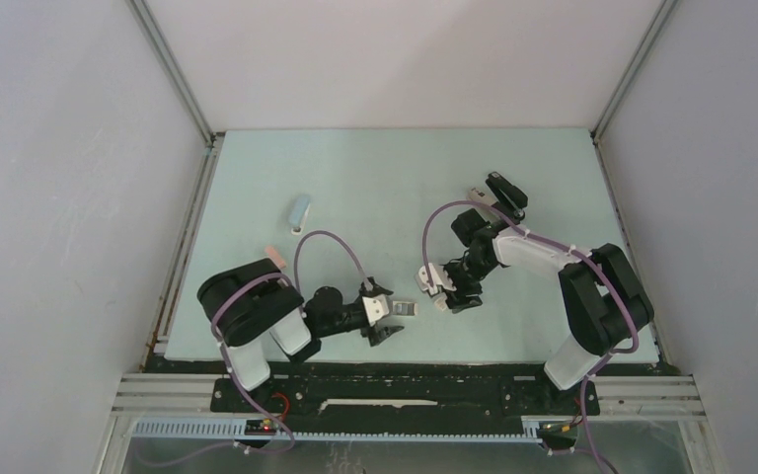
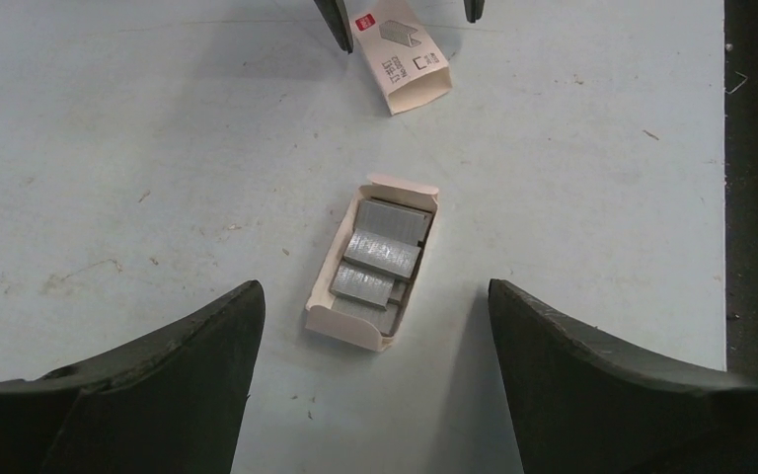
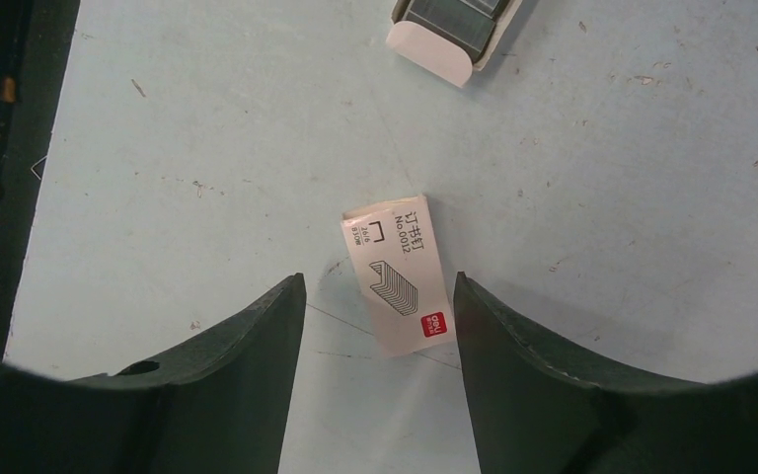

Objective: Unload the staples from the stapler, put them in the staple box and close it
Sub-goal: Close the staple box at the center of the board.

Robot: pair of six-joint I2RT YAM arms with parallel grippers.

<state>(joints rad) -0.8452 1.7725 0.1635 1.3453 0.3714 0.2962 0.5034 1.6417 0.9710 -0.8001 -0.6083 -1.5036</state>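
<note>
Loosely, staples lie in their tray, long axis slanting away rightward; left claw and right claw both released.

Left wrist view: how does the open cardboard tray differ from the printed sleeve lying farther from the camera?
The tray is open on top and shows silvery staples stacked inside; the sleeve is covered on top, hiding any contents. The tray is plain, while the sleeve carries a staple drawing, text and a red mark. Both are pale cardboard, lying flat and apart on the table.
</note>
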